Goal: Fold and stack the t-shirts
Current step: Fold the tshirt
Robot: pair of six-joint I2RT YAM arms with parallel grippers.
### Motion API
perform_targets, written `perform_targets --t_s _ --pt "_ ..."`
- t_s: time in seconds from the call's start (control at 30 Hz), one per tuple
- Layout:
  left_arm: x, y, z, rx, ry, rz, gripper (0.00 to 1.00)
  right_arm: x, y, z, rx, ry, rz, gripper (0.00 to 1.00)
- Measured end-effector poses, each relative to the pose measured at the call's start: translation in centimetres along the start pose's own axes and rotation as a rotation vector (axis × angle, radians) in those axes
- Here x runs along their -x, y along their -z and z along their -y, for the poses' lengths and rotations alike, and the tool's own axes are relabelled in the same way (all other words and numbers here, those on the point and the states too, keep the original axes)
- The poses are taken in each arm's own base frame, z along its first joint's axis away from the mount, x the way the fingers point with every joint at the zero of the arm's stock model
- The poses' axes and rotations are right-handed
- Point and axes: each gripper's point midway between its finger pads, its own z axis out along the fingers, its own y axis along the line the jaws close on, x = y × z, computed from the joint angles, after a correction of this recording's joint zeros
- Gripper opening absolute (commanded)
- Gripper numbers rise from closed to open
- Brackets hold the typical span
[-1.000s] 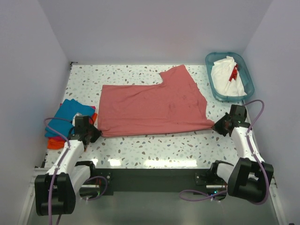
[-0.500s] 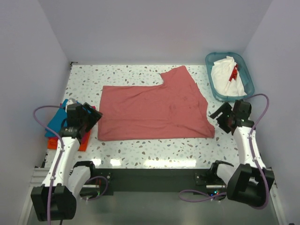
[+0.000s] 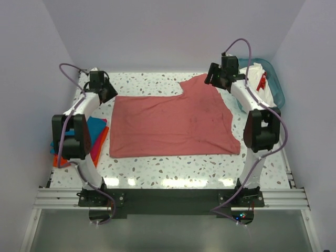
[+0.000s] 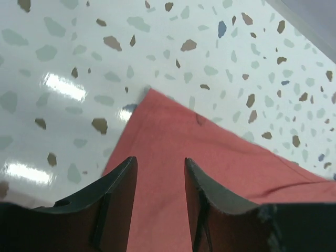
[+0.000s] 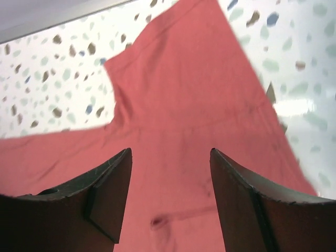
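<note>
Both far ends of the red shirt (image 3: 173,123), flat on the table (image 3: 157,160), are my targets: left gripper (image 4: 160,163) and right gripper (image 5: 170,155) hover above, part open, empty. Next I'd lower, pinch cloth, fold toward me.

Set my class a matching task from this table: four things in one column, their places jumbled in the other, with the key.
Column one
1. red shirt
2. white shirt
3. blue shirt
4. left gripper

Column two
A. in the basket
B. open above the red shirt's far left corner
C. spread flat in the middle of the table
D. at the table's left edge, beside orange cloth

Pairs: 1-C, 2-A, 3-D, 4-B
</note>
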Motion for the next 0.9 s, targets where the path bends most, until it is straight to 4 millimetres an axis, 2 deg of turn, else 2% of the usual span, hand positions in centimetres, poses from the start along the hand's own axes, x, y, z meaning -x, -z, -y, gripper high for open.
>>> perform_targets --t_s 0.1,0.23,0.37,0.43,0.5,0.67,0.9 --pt "0.5 -3.6 0.1 0.024 -0.060 -0.011 0.45 1.2 -4.1 0.6 -0.028 0.057 0.011 0.64" --pt "0.8 -7.5 0.4 0.036 -0.122 -0.022 0.45 2.4 -9.0 1.4 -0.062 0.126 0.038 0.63" --pt "0.3 -9.9 0.7 0.041 -0.174 -0.038 0.45 3.7 -13.1 1.8 -0.086 0.172 0.077 0.63" --pt "0.0 -10.7 0.8 0.045 -0.196 -0.043 0.45 3.6 -14.8 2.1 -0.095 0.192 0.082 0.63" --pt "-0.8 -11.2 0.9 0.052 -0.217 -0.056 0.45 2.9 -16.0 2.6 -0.103 0.206 0.077 0.62" --pt "-2.2 -11.8 0.9 0.068 -0.260 -0.084 0.45 1.5 -17.6 3.8 -0.133 0.226 0.058 0.60" --pt "-2.2 -11.9 0.2 0.103 -0.280 -0.081 0.45 1.1 -19.3 4.0 -0.128 0.227 0.076 0.56"
